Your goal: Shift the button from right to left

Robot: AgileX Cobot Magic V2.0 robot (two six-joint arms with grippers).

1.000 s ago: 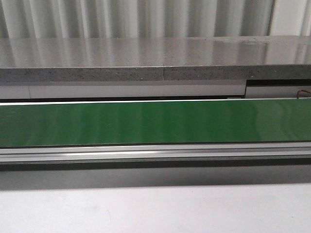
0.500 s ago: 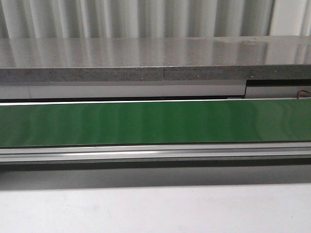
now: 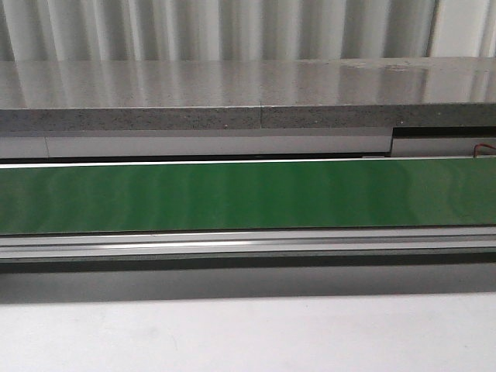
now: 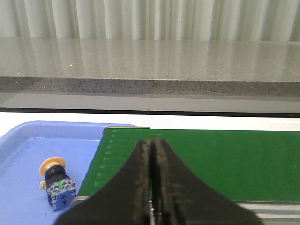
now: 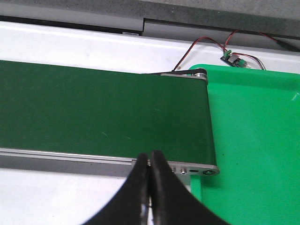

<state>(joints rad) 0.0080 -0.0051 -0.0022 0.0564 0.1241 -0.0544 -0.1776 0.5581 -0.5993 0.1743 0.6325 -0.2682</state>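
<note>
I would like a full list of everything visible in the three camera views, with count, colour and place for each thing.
conveyor belt: one, green, running across the front view; its ends show in both wrist views.
stone ledge: one, grey speckled, behind the belt.
blue tray: one, light blue, at the belt's left end.
button: one, yellow cap on a blue and dark body, lying in the blue tray.
green tray: one, bright green, at the belt's right end; no button is visible in it.
small circuit board: one, green, with red and black wires, behind the green tray.
left pincer: one, black, shut, holding nothing.
right pincer: one, black, shut, holding nothing.
</note>
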